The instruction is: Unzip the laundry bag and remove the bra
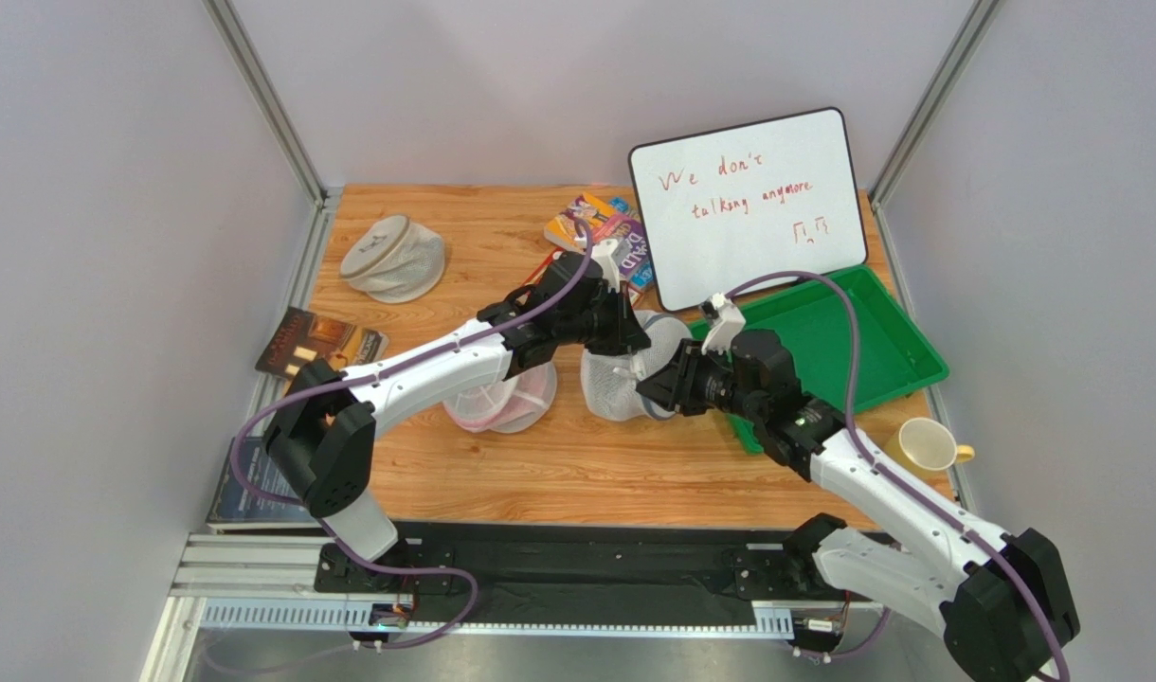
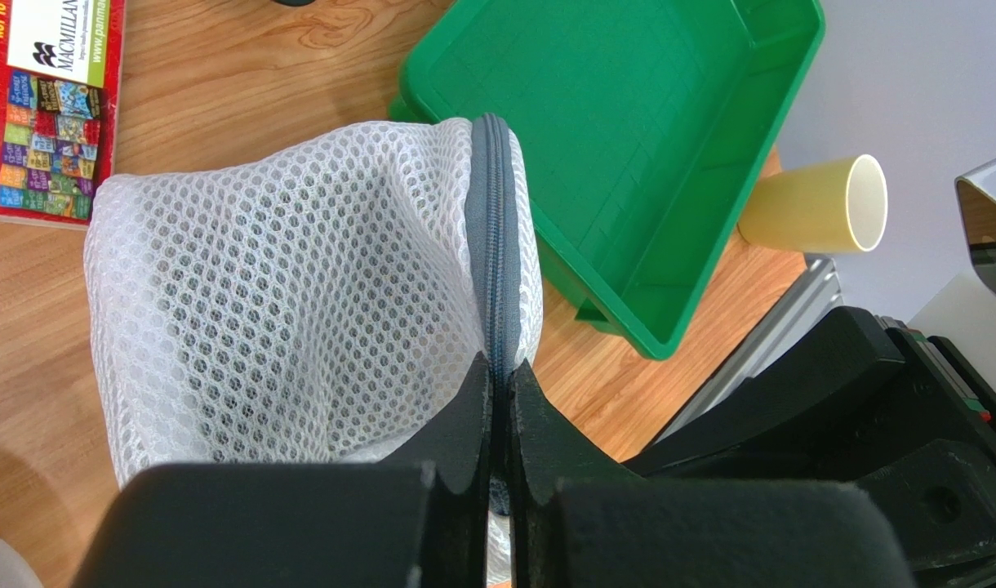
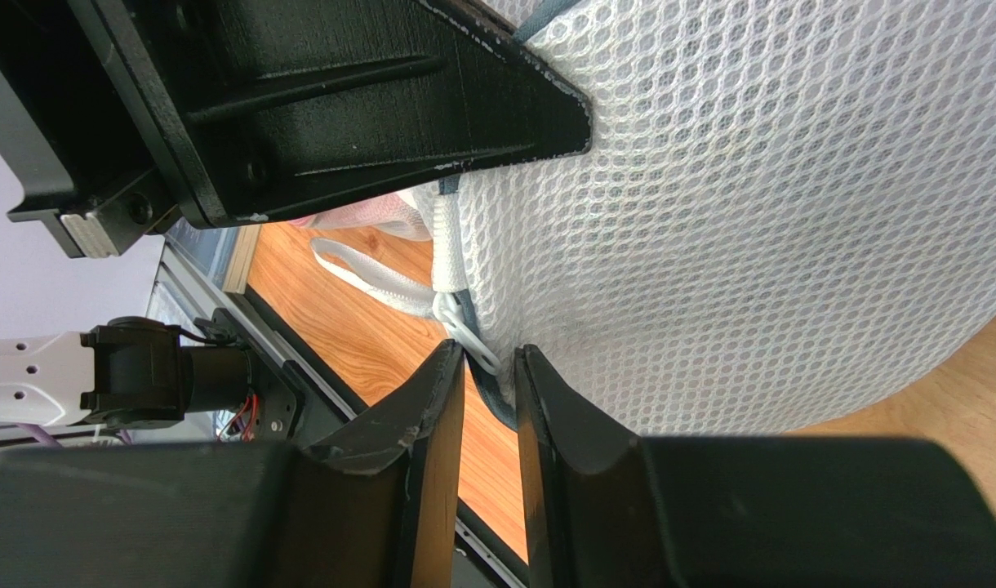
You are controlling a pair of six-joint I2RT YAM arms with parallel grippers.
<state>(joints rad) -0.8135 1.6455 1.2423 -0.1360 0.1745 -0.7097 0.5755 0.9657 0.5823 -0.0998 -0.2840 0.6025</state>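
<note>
Mesh laundry bag (image 2: 282, 282) is pinched at its rim by left end effector (image 2: 499, 374).

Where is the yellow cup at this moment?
Top view: the cup sits by the table's right edge, just on the robot's side of the green tray.

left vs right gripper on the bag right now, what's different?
The left gripper is shut tight on the bag's grey zipper rim; the right gripper shows a narrow gap, with a white cord running into it. Left reaches in from the bag's left, right from its right. Both sit at the zipper edge.
</note>
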